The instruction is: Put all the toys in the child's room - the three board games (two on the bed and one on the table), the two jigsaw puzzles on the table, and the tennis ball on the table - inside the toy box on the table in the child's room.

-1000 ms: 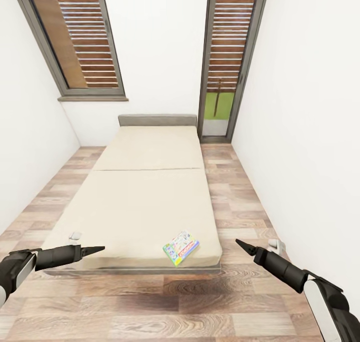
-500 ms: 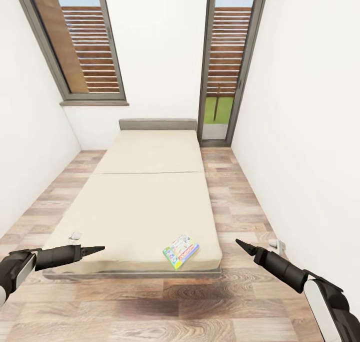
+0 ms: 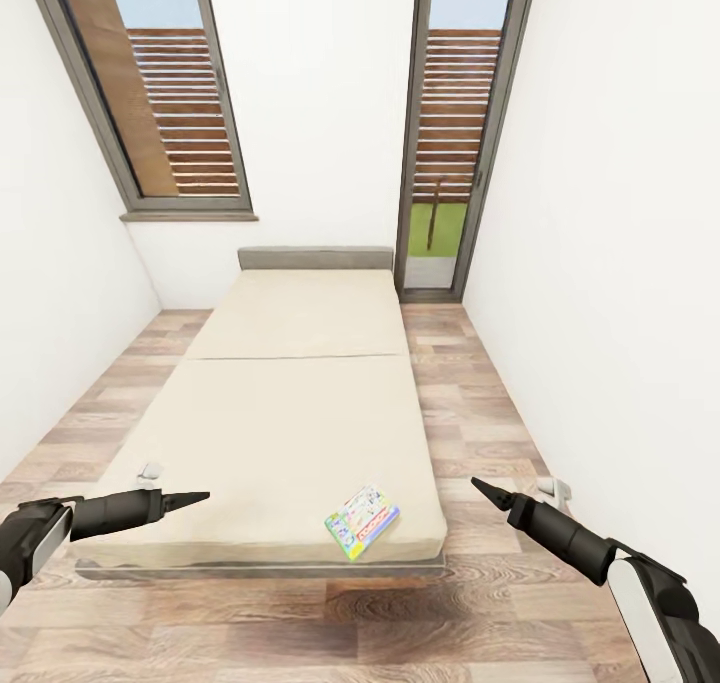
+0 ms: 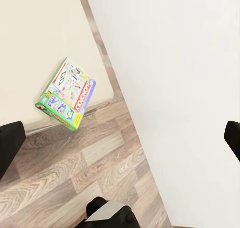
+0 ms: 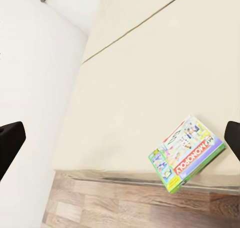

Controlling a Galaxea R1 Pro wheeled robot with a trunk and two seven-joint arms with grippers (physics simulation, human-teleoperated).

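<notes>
One of the board games [image 3: 362, 521], green-edged with red Monopoly lettering, lies flat on the near right corner of the bed [image 3: 290, 403], slightly over the mattress edge. It also shows in the left wrist view [image 4: 67, 94] and the right wrist view [image 5: 186, 153]. My left gripper [image 3: 196, 499] hovers open over the bed's near left corner. My right gripper [image 3: 480, 486] is open above the floor, right of the bed, with nothing between its fingers. The table and the toy box are out of view.
White walls close in on both sides, with strips of wood plank floor [image 3: 470, 383] along the bed. Two tall dark-framed windows [image 3: 445, 113] stand behind the grey headboard [image 3: 315, 258]. A small white part of my own arms shows beside each gripper.
The whole picture has slid downward and the bed looks slightly larger, so the camera has moved. Both arms hold the same pose and the board game lies where it was.
</notes>
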